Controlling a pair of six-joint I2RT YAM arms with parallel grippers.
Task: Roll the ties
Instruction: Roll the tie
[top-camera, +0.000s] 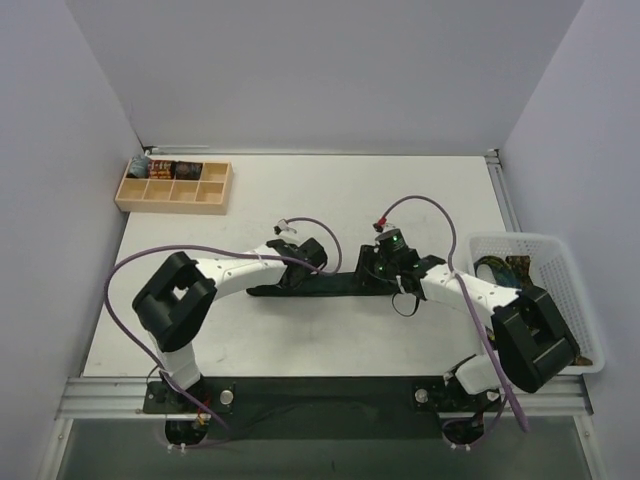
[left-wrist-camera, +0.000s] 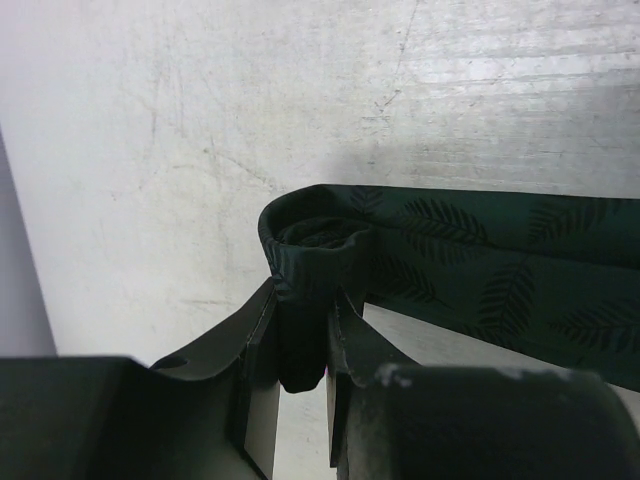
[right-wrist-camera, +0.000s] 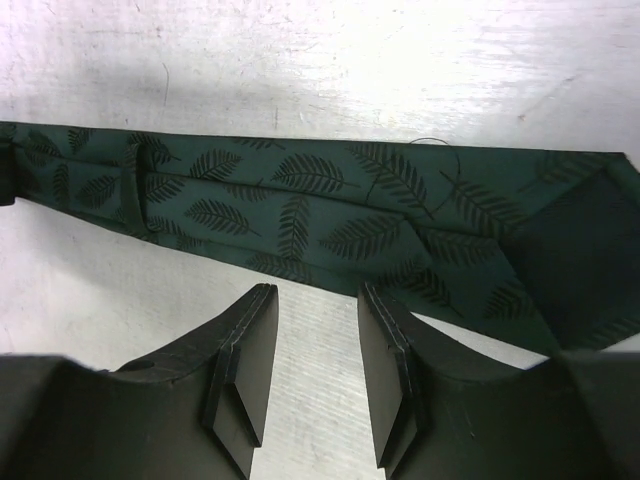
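left gripper (left-wrist-camera: 302, 300): jaws pinching the started coil at one end of the green tie (left-wrist-camera: 480, 270). fabric is bunched between the pads, with a small loop above them.
right gripper (right-wrist-camera: 317, 295): jaws spread, nothing between them, poised just over the tie's near edge by the wide pointed end.
the tie lies flat and straight across the middle of the table (top-camera: 300, 200), between the two arms.
other ties (top-camera: 505, 268) sit in the white basket (top-camera: 560, 245) at right.
risks: the coil looks loose and off-centre, so turning it may skew or telescope the roll. if the length isn't pinned, the whole tie may drag rather than wind.
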